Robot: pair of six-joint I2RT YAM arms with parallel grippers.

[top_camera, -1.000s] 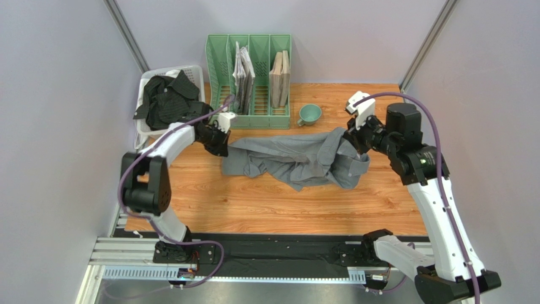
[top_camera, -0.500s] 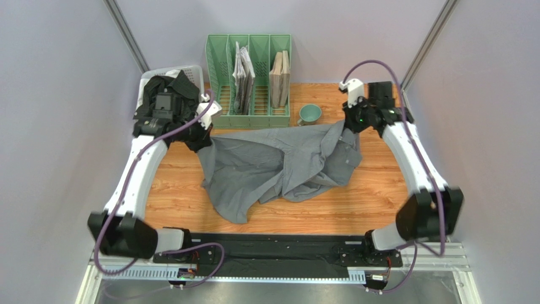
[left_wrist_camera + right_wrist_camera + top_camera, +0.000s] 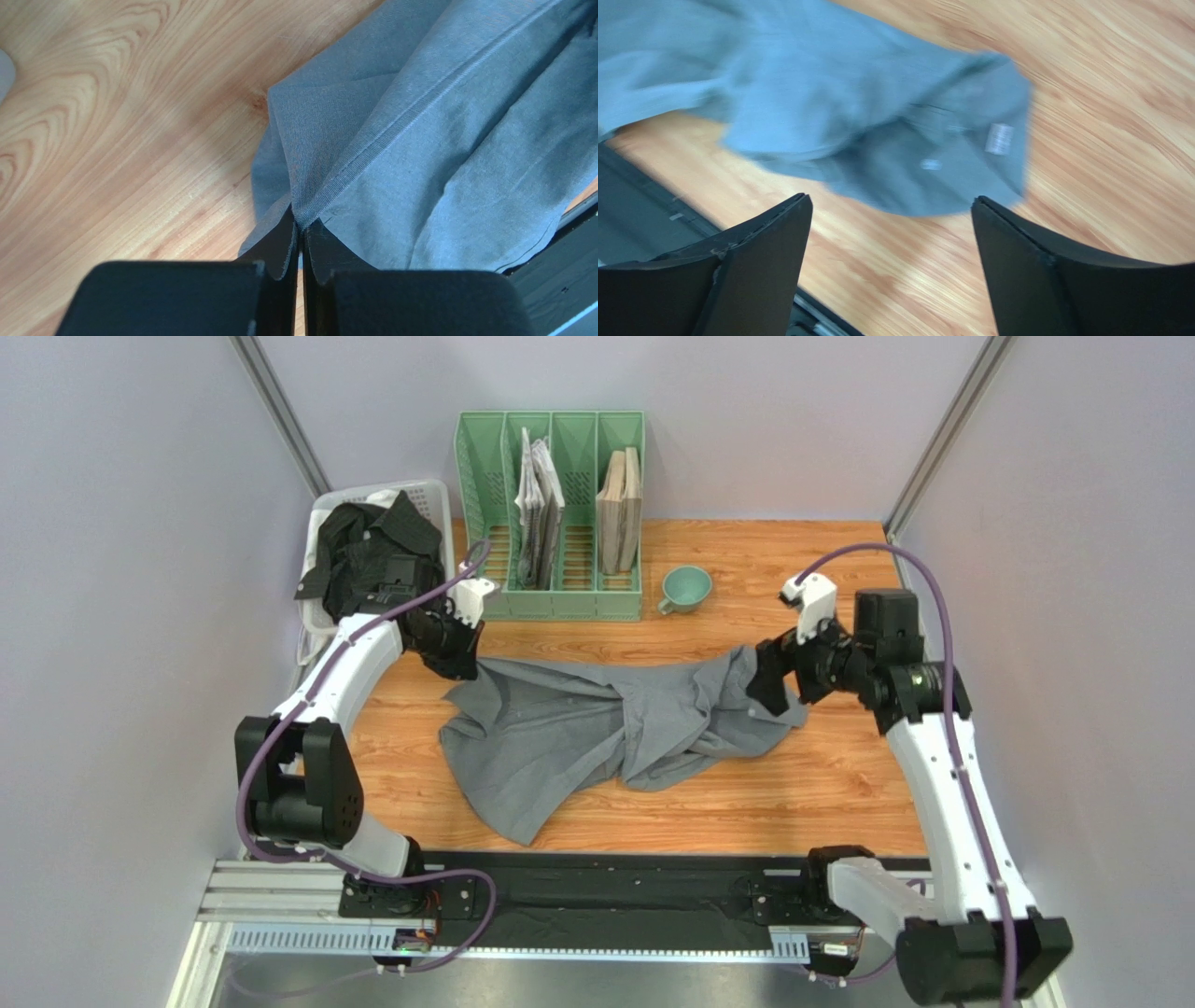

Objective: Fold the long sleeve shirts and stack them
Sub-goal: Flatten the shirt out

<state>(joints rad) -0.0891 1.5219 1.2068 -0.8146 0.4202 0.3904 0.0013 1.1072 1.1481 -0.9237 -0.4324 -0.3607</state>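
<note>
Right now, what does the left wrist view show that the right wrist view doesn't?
Only the left wrist view: the left gripper shut on a seamed edge of the grey shirt, the cloth pinched between its fingertips.
Only the right wrist view: the right gripper open with nothing between its fingers, and the shirt's bunched end with a small white label lying ahead of it.
Both: the same grey shirt spread on the wooden table.

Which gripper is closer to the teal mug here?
Right. The open right gripper sits just right of the teal mug and nearer the robot; the left gripper, clamped on the grey shirt, is farther off to its left.
</note>
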